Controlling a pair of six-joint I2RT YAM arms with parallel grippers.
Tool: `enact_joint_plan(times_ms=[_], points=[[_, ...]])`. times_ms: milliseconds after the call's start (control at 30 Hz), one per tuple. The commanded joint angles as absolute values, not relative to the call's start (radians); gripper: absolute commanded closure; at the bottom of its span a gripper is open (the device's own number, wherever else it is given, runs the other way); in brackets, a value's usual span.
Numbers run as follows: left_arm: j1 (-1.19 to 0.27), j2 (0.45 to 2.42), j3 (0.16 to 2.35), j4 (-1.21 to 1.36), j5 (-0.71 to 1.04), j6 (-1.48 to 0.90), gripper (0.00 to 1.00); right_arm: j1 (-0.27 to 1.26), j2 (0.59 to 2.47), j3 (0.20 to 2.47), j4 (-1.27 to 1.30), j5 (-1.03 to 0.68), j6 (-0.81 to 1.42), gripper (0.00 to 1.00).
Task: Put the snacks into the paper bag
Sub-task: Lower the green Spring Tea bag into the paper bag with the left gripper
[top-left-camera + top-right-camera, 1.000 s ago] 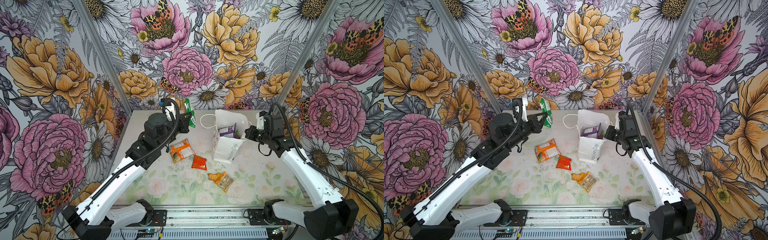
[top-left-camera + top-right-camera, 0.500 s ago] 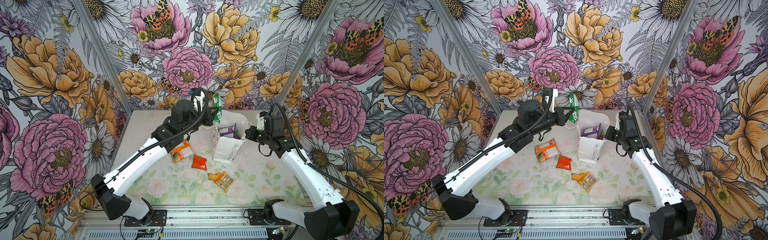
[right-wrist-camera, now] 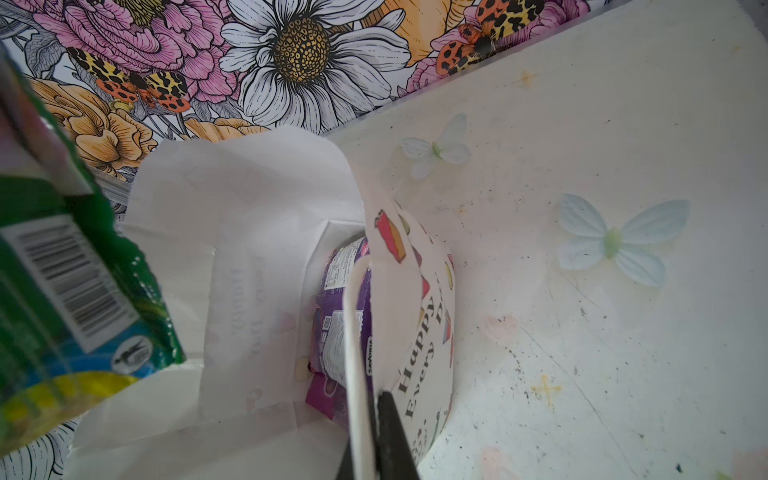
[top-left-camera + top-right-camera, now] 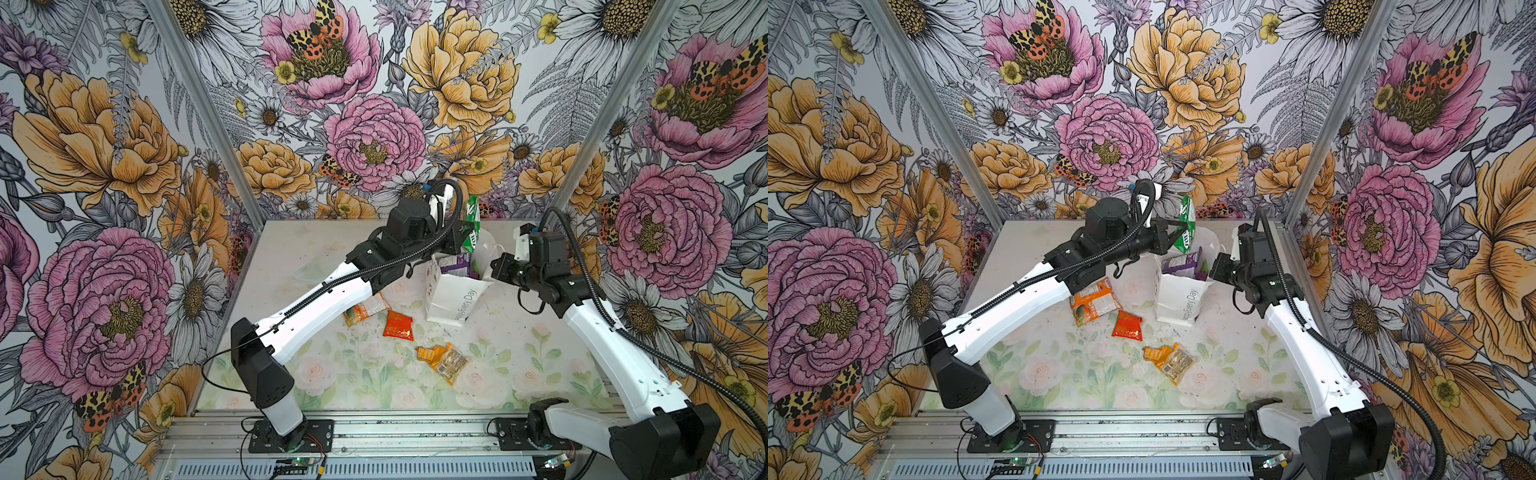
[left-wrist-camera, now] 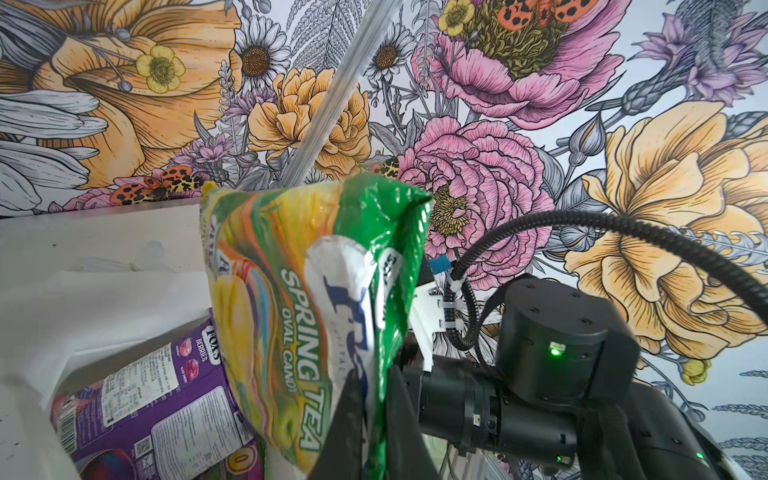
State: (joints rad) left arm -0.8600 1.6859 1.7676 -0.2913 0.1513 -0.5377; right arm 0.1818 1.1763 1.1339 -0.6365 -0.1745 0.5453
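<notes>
Setting: a table (image 4: pixel 519 374) printed with pale roses, closed in on three sides by floral wallpaper (image 4: pixel 374 137).
Nearest packets: a small orange packet (image 4: pixel 428 354) and a small clear packet (image 4: pixel 451 365) lie touching on the table, towards the front and near the middle.
Next back: a red-orange packet (image 4: pixel 398 325) lies flat, apart from that pair.
Beside it: an orange-white packet (image 4: pixel 368 308), just to its left in both top views (one end is hidden under the left arm).
Paper bag: the white paper bag (image 4: pixel 453 303) with "Happy Every Day" lettering stands behind these, right of centre, with its mouth open.
Inside the bag: a purple packet (image 5: pixel 166 399) marked "Berries" shows through the mouth. The right wrist view shows more purple wrapping next to it, but I cannot tell how many packets that is.
Right gripper: the right gripper (image 3: pixel 374 440) has its jaws pinched together on the bag's rim.
Left gripper: the left gripper (image 4: pixel 466 233) reaches across the middle and is clamped on the green FOX'S packet (image 4: pixel 473 224).
Green packet: it reads "Spring Tea Oval Candy" and hangs above the far side of the bag's mouth, close over the purple packet. I cannot tell whether they touch.
</notes>
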Motion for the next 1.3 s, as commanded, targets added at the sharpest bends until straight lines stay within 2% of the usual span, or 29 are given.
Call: enact_joint_plan(times_ms=[0, 700, 933, 1267], points=[[-0.866, 1.701, 1.805, -0.257, 0.179, -0.56, 1.0, 0.178, 1.155, 1.124, -0.632, -0.187, 0.545, 1.0], [-0.865, 1.988, 2.058, -0.531, 0.182, -0.598, 1.0, 0.178, 1.168, 1.124, -0.63, -0.175, 0.54, 1.0], [-0.876, 1.949, 2.037, -0.531, 0.173, -0.591, 1.0, 0.178, 1.172, 1.118, -0.63, -0.175, 0.54, 1.0], [-0.923, 1.779, 1.96, -0.533, 0.051, -0.542, 1.0, 0.176, 1.176, 1.12, -0.63, -0.175, 0.543, 1.0]])
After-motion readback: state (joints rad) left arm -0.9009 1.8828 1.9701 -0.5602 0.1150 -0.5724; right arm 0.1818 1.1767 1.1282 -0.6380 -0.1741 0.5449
